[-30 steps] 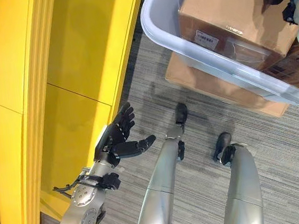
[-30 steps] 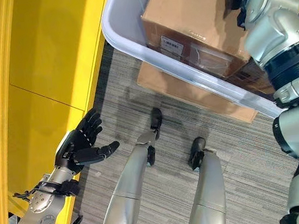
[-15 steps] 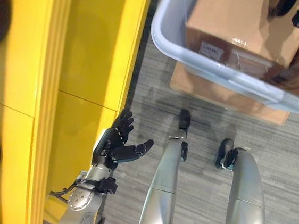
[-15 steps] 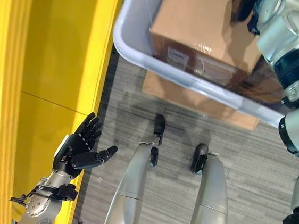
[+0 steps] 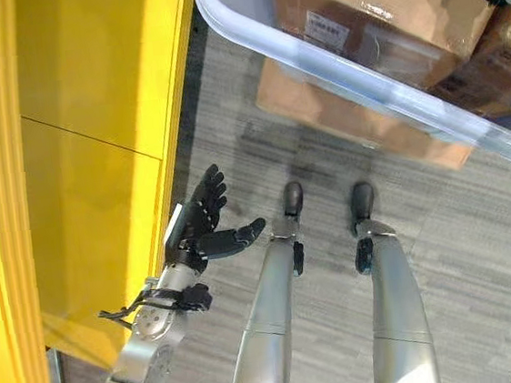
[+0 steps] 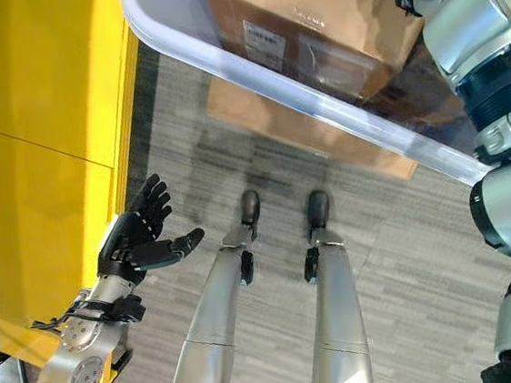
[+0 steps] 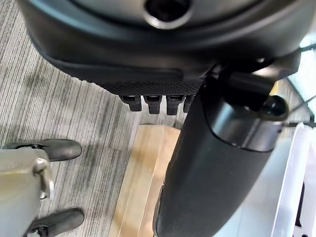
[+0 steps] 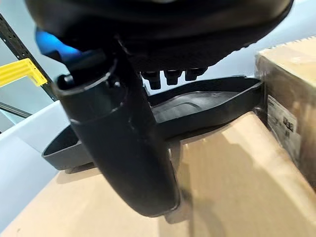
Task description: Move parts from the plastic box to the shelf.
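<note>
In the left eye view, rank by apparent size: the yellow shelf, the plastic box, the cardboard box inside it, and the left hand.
Largest to smallest, as they look:
1. Yellow shelf
2. Plastic box, cut off by the view's edge
3. Cardboard box inside it, also cut off
4. Left hand, open, beside the shelf

The hand sits nearer the camera, so it may look larger than it is.

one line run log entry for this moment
left robot hand: open, empty, beside yellow shelf | right robot hand: open, over black part on cardboard box in plastic box | part not yet grasped
</note>
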You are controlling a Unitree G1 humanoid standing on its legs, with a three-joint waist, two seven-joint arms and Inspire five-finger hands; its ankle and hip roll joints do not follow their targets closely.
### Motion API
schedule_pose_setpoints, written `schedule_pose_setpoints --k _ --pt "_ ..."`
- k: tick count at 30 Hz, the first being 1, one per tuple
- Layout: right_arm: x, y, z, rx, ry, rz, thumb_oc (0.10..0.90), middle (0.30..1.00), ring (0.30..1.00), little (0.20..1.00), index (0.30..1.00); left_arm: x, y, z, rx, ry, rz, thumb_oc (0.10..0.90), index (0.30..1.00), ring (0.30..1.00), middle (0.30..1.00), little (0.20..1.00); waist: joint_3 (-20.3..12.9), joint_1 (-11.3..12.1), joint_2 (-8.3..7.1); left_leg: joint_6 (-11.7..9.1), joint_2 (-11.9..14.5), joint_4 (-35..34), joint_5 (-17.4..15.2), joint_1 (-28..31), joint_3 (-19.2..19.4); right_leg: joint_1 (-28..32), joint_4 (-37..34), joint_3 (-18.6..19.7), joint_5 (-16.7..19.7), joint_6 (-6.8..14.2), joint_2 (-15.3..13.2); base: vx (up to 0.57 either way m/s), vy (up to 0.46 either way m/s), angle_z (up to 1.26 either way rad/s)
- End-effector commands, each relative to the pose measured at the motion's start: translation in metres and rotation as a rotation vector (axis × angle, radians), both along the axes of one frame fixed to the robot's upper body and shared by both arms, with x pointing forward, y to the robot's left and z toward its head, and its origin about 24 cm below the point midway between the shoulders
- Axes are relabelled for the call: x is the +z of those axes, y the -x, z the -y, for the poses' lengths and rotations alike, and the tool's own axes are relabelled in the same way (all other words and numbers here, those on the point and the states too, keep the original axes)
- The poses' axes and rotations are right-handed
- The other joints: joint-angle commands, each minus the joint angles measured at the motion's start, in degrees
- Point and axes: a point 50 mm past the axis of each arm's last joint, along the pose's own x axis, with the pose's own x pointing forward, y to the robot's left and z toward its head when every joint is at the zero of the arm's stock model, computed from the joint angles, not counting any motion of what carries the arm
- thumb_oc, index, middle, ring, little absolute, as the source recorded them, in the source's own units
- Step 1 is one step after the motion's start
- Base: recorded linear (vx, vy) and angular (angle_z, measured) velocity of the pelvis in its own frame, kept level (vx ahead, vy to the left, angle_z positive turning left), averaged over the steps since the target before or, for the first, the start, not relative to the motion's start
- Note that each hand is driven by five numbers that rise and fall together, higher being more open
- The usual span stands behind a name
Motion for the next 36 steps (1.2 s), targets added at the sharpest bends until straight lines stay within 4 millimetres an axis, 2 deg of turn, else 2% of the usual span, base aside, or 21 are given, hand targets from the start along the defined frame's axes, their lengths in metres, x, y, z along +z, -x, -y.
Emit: schedule_pose_setpoints --k 1,5,12,16,19,24,30,31,32,36 --pt "-0.027 -0.005 0.032 -0.198 0.049 -0.108 0.900 1.000 1.000 1.000 1.000 0.038 0.000 -0.006 0.025 0.026 0.190 0.900 1.000 1.000 1.000 1.000 0.54 1.62 1.32 2.95 -0.94 0.45 -5.58 1.34 3.28 3.01 -3.81 -1.57 -3.26 0.77 -0.23 -0.04 -0.016 0.07" --pt "-0.018 -0.003 0.029 -0.210 0.054 -0.108 0.900 1.000 1.000 1.000 1.000 0.043 -0.004 -0.005 0.020 0.029 0.197 0.900 1.000 1.000 1.000 1.000 0.54 1.76 1.26 2.34 -0.66 -0.10 -5.17 1.33 3.37 3.04 -4.01 -1.93 -3.41 0.89 -0.69 -0.02 -0.008 0.01" --pt "-0.022 -0.005 0.027 -0.212 0.045 -0.122 0.900 1.000 1.000 1.000 1.000 0.044 -0.006 -0.003 0.019 0.036 0.195 0.900 1.000 1.000 1.000 1.000 0.54 2.03 1.39 2.11 -0.57 0.74 -5.43 0.66 3.57 2.46 -2.13 -2.25 -4.50 0.61 -1.00 0.00 0.000 0.00" --pt "-0.024 -0.004 0.033 -0.211 0.013 -0.138 0.900 1.000 1.000 1.000 1.000 0.043 -0.006 -0.004 0.016 0.030 0.183 0.900 1.000 1.000 1.000 1.000 0.54 2.25 1.57 2.19 -0.68 2.69 -6.08 0.04 3.77 2.04 1.90 -2.30 -6.42 0.01 -0.98 0.06 -0.010 0.05" --pt "-0.028 -0.004 0.039 -0.198 -0.027 -0.159 0.900 1.000 1.000 1.000 1.000 0.043 -0.006 -0.006 0.024 0.024 0.179 0.900 1.000 1.000 1.000 1.000 0.54 2.49 1.77 2.42 -1.12 5.05 -7.12 -0.65 3.95 1.54 4.96 -2.42 -7.86 -0.47 -1.12 0.08 -0.046 0.04" --pt "-0.035 -0.004 0.048 -0.179 -0.061 -0.198 0.900 1.000 1.000 1.000 1.000 0.039 -0.006 -0.010 0.014 0.012 0.138 0.900 1.000 1.000 1.000 1.000 0.54 2.57 2.02 2.86 -1.83 12.44 -10.62 -3.53 4.08 -1.00 12.12 -2.34 -10.71 -1.33 -1.62 0.10 -0.050 0.07" --pt "-0.039 -0.004 0.052 -0.168 -0.074 -0.217 0.900 1.000 1.000 1.000 1.000 0.038 -0.004 -0.013 0.021 0.001 0.118 0.900 1.000 1.000 1.000 1.000 0.54 2.85 1.74 3.12 -1.99 14.95 -11.41 -5.45 3.60 -2.66 14.41 -2.78 -11.37 -1.65 -1.62 0.05 -0.062 0.02" --pt "-0.040 -0.005 0.054 -0.160 -0.081 -0.217 0.547 0.506 0.506 0.506 0.506 0.038 -0.004 -0.015 0.021 -0.001 0.118 0.900 1.000 1.000 1.000 1.000 0.54 2.93 1.67 3.24 -1.81 15.04 -11.42 -5.63 3.52 -2.74 14.58 -3.05 -11.52 -1.73 -1.78 0.02 -0.037 0.01" --pt "-0.041 -0.004 0.054 -0.164 -0.080 -0.211 0.400 0.300 0.300 0.300 0.300 0.038 -0.004 -0.015 0.022 -0.002 0.118 0.900 1.000 1.000 1.000 1.000 0.54 2.93 1.68 3.22 -1.79 15.07 -11.41 -5.63 3.49 -2.76 14.62 -3.07 -11.51 -1.69 -1.81 0.02 -0.046 0.01" --pt "-0.041 -0.004 0.054 -0.173 -0.083 -0.189 0.400 0.300 0.300 0.300 0.300 0.041 -0.005 -0.016 0.018 -0.005 0.120 0.900 1.000 1.000 1.000 1.000 0.54 3.01 1.67 3.32 -1.64 15.07 -11.39 -5.48 3.52 -2.58 14.57 -3.20 -11.42 -1.65 -1.88 0.00 0.000 0.00"
